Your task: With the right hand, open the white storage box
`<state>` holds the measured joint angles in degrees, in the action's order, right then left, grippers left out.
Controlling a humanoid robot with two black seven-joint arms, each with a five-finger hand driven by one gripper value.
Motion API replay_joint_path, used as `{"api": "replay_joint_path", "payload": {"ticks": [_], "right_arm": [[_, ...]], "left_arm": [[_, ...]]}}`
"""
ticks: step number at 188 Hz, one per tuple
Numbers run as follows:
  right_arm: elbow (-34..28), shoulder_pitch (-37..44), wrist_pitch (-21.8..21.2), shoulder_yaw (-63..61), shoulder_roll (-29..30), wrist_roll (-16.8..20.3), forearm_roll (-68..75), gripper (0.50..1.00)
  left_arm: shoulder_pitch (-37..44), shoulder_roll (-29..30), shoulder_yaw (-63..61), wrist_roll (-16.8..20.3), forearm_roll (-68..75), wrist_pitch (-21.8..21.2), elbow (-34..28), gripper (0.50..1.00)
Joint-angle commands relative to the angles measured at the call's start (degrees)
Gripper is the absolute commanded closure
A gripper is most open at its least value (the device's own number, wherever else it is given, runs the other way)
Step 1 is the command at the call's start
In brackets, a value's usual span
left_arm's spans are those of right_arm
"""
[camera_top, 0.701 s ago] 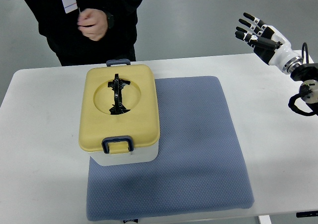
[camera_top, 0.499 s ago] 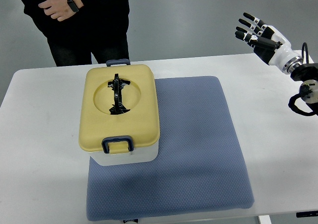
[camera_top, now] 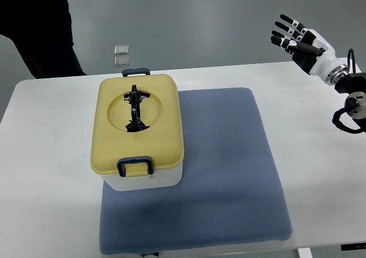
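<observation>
A white storage box (camera_top: 144,179) with a closed yellow lid (camera_top: 157,126) stands on the left part of a blue mat (camera_top: 229,166). A black folding handle (camera_top: 135,108) lies in the lid's round recess. Dark blue latches sit at the near edge (camera_top: 135,166) and the far edge (camera_top: 136,72). My right hand (camera_top: 294,35) hovers at the upper right, past the table's far edge and well away from the box, fingers spread and holding nothing. The left arm does not show.
The white table (camera_top: 46,155) carries the mat and box. A person in dark clothes (camera_top: 37,29) stands at the top left behind the table. Two small squares (camera_top: 121,54) lie on the grey floor. Cables (camera_top: 349,118) hang by my right wrist.
The person has stepped left, away from behind the box, uncovering the floor there. My right hand and the box have not moved.
</observation>
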<state>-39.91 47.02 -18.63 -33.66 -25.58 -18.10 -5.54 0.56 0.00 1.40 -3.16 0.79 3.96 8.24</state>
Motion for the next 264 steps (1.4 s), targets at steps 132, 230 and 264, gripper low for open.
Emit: {"api": "replay_joint_path", "payload": {"ticks": [132,230,264], "right_arm": [[-7.82,4.74,0.09,0.09,0.0,-3.6,-35.33,0.576],[-16.78,10.02,2.46,0.61,2.64,-4.57,-61.25,0.577],[-18.37,10.81,4.66,1.32,5.71,-5.45,-67.67,0.579]], "left_arm": [[-0.04,0.0,0.0,0.0,0.0,0.0,0.03,0.5],[0.05,0.0,-0.08,0.0,0.0,0.0,0.03,0.5],[0.05,0.0,-0.08,0.0,0.0,0.0,-0.06,0.5]]}}
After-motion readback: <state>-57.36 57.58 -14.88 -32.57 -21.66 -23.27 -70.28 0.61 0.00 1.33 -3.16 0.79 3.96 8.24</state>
